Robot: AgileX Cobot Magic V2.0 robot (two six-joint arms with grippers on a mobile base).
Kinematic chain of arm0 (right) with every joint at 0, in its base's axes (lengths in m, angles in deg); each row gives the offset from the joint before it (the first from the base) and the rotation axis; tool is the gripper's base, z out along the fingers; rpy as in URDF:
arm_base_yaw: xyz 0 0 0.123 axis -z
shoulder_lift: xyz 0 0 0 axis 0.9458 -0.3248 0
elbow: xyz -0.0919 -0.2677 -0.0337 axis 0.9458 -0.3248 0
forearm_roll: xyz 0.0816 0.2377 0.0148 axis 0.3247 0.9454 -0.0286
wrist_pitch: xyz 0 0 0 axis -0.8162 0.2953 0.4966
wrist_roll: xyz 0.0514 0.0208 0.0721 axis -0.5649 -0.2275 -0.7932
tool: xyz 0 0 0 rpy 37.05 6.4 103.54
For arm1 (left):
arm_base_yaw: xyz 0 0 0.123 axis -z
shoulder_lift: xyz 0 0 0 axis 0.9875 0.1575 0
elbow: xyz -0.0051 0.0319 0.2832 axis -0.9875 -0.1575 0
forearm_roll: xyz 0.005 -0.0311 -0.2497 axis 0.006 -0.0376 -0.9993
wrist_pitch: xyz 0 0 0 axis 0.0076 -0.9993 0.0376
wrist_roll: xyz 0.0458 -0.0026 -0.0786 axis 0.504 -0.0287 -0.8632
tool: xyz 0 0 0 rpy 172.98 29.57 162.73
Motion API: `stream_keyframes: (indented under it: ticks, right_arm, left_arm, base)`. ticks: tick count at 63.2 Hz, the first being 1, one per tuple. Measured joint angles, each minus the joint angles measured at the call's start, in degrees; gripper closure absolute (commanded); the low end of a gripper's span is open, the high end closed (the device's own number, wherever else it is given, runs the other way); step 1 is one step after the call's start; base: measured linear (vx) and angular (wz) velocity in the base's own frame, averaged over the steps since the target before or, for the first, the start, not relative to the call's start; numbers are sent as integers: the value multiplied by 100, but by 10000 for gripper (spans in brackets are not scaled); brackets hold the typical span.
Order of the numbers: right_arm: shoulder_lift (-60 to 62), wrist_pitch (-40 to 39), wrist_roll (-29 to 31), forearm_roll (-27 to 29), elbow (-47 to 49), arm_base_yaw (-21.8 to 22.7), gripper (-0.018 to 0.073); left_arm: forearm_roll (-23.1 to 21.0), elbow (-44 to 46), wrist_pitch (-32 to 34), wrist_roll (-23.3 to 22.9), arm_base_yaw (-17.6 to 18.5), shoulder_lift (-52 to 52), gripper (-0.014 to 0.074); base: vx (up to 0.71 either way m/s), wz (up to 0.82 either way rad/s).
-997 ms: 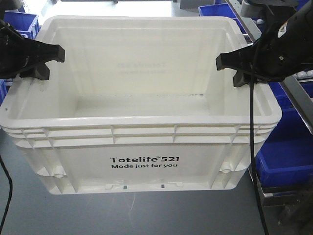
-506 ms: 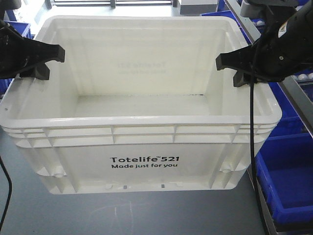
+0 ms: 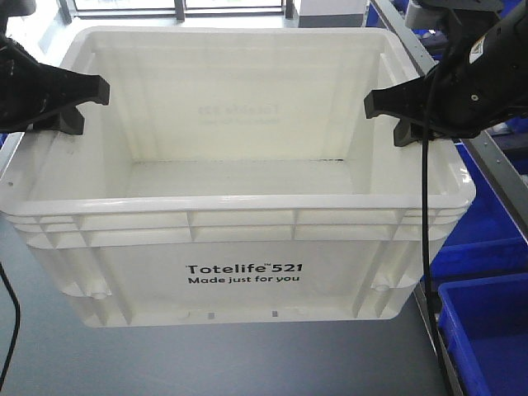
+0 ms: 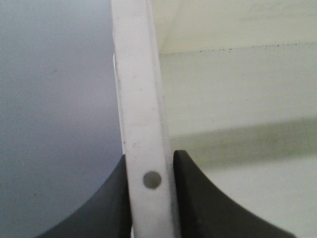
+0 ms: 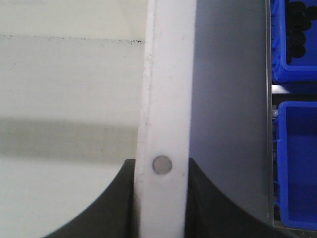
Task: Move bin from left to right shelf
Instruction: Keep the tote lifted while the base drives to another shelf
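The bin (image 3: 239, 247) fills the middle of the front view, upright, open and empty. Its printed long wall faces the camera, reading "Totelife 521 Made just for you". It sits above a grey floor (image 3: 247, 363); whether its base touches that floor cannot be told.

The left gripper (image 3: 87, 107) is closed on the bin's left rim, about midway along the short side. In the left wrist view the two dark fingers of the gripper (image 4: 148, 203) press against either side of the white rim (image 4: 141, 99), one outside and one inside the bin. A small grey round mark (image 4: 151, 179) lies on the rim between them.

The right gripper (image 3: 388, 120) clamps the opposite rim in the same way. The right wrist view shows this gripper (image 5: 161, 203) with its fingers tight against both faces of the rim (image 5: 168, 89), and a like grey mark (image 5: 162, 164) between them.

A black cable (image 3: 425, 231) hangs from the right arm down across the bin's front right corner.

To the right of the bin a metal rail (image 3: 497, 188) runs at a slant. Blue bins (image 3: 483, 330) sit beyond and below it, well apart from the white bin. They also show at the right edge of the right wrist view (image 5: 297, 163).
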Motion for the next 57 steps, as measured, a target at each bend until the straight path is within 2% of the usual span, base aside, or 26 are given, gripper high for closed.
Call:
stream_keyframes:
  ticks: [57]
  right_arm:
    - [0,0,0,0,0,0,498]
  left_arm:
    - [0,0,0,0,0,0,486]
  base:
    - [38,3]
